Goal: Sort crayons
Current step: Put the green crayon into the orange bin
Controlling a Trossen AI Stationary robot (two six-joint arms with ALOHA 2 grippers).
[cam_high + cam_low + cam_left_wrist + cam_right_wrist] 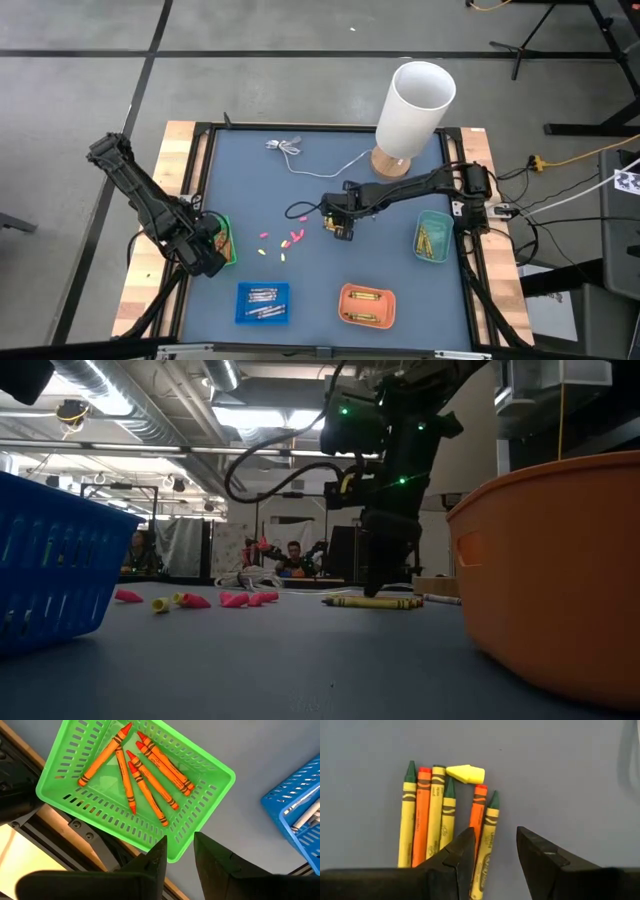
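Note:
Several yellow and orange crayons [436,815] lie side by side on the blue-grey mat at mid-table, with a short yellow piece [466,773] at their tips. My right gripper [495,849] hangs open just over them, pointing steeply down, one green-tipped yellow crayon [489,827] below the gap. The low view shows its fingertips [380,588] close above the crayons [372,601]. Small pink and yellow pieces [282,243] lie left of it. My left gripper [179,851] is open over the green tray's [210,785] near edge; that tray holds several orange crayons [145,775].
A blue tray [262,303] and an orange tray [367,306] stand near the front edge, and a teal tray [433,237] stands at the right. A white cylinder on a wooden base [412,105] stands at the back, with a white cable [292,148] beside it. People show in the room beyond the table.

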